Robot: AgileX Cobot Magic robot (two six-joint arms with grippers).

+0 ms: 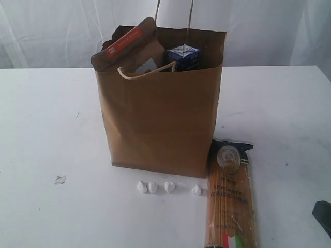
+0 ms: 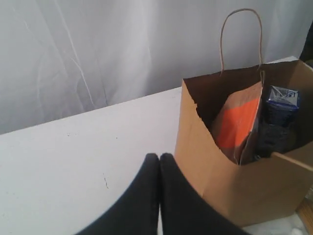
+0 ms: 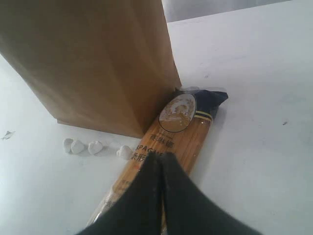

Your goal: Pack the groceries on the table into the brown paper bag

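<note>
The brown paper bag (image 1: pixel 160 119) stands upright mid-table. Out of its open top stick the brown-orange foil pouch (image 1: pixel 126 46) and the small blue-white carton (image 1: pixel 183 56). The spaghetti packet (image 1: pixel 231 201) lies flat on the table (image 1: pixel 46 129), its dark end against the bag's front right corner. My right gripper (image 3: pixel 161 156) is shut and empty, hovering to the right of the spaghetti packet (image 3: pixel 183 129). My left gripper (image 2: pixel 160 156) is shut and empty beside the bag (image 2: pixel 220 181), with the pouch (image 2: pixel 237 125) and carton (image 2: pixel 282 105) visible inside. The jars and bottle are hidden.
Several small white crumbs (image 1: pixel 152 187) lie in a row in front of the bag, left of the spaghetti. A small flake (image 1: pixel 60 179) lies at the front left. A dark part of the right arm (image 1: pixel 323 217) shows at the right edge. A white curtain hangs behind.
</note>
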